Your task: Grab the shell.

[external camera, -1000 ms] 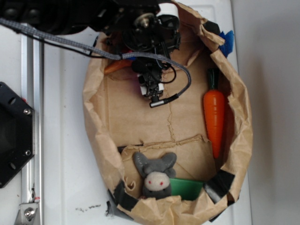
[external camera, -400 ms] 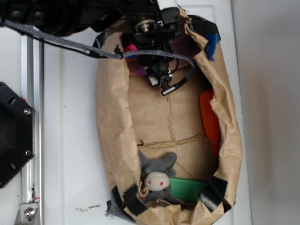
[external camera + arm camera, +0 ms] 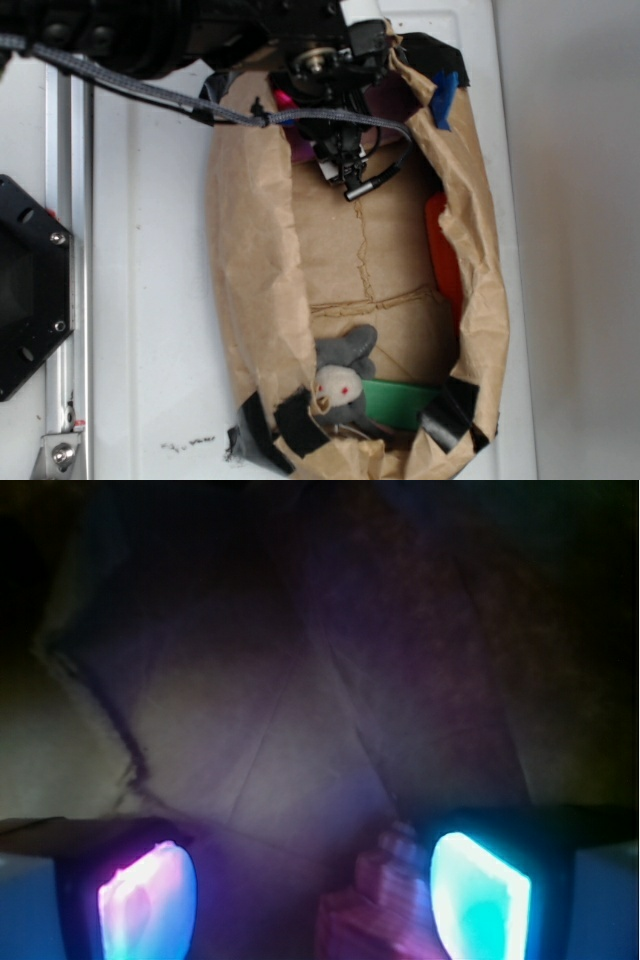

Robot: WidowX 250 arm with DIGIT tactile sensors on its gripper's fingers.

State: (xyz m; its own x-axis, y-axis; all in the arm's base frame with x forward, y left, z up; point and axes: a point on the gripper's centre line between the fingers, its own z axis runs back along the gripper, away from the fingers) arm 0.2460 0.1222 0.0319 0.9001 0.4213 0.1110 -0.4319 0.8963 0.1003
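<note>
In the wrist view the shell (image 3: 372,905) shows as a ridged, pinkish-lit lump between my fingers, close against the cyan-lit right pad (image 3: 480,895). The magenta-lit left pad (image 3: 145,900) stands well apart from it. My gripper (image 3: 312,900) is open over the brown paper floor. In the exterior view the gripper (image 3: 318,160) reaches down into the top end of the paper bag (image 3: 255,260). There the shell is hidden under the gripper and the folded bag wall.
The bag's right wall covers most of an orange carrot (image 3: 445,260). A grey plush toy (image 3: 342,375) and a green piece (image 3: 395,400) lie at the bag's near end. Blue tape (image 3: 445,95) sticks out at the top right. A metal rail (image 3: 65,250) runs along the left.
The gripper has shifted toward the bag's top end. The bag's left wall has been pushed right, narrowing the bag. The carrot is now mostly covered, and the orange tip seen earlier is hidden.
</note>
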